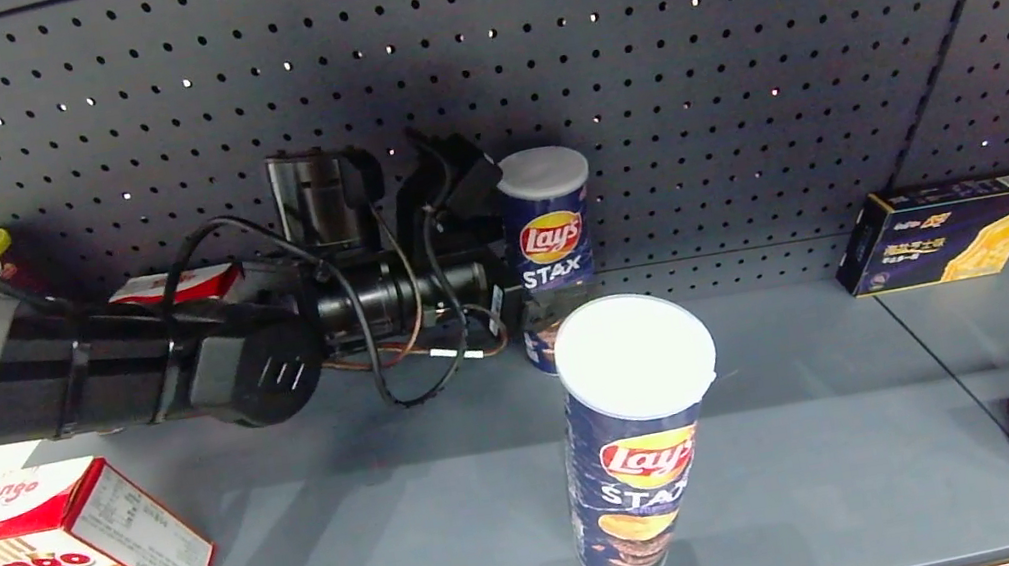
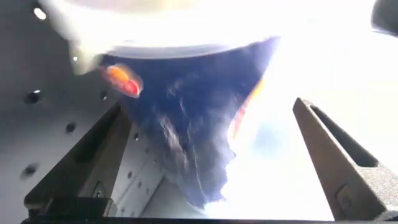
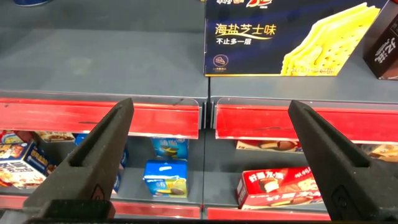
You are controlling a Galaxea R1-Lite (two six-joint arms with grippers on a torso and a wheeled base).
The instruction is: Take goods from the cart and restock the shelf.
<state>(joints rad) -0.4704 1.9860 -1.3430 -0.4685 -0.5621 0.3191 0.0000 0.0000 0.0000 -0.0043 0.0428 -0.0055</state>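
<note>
Dark blue chip can [image 1: 549, 225] stands upright at the back of the shelf [image 1: 845, 452]. The left tool [image 2: 208, 106] straddles it, jaws spread wide; placement looks nearly done. Next, withdraw straight without tipping it. The right tool [image 3: 210, 104] gapes empty.

A dark blue chip can [image 2: 186, 124], capped by a white lid [image 2: 155, 25], is seen close up between the widely spread fingers [image 2: 81, 168] of the left gripper [image 2: 208, 106]. One finger stands at each side of the can. A grey perforated panel [image 2: 37, 124] is seen behind the can. Contact with the can cannot be told.
</note>
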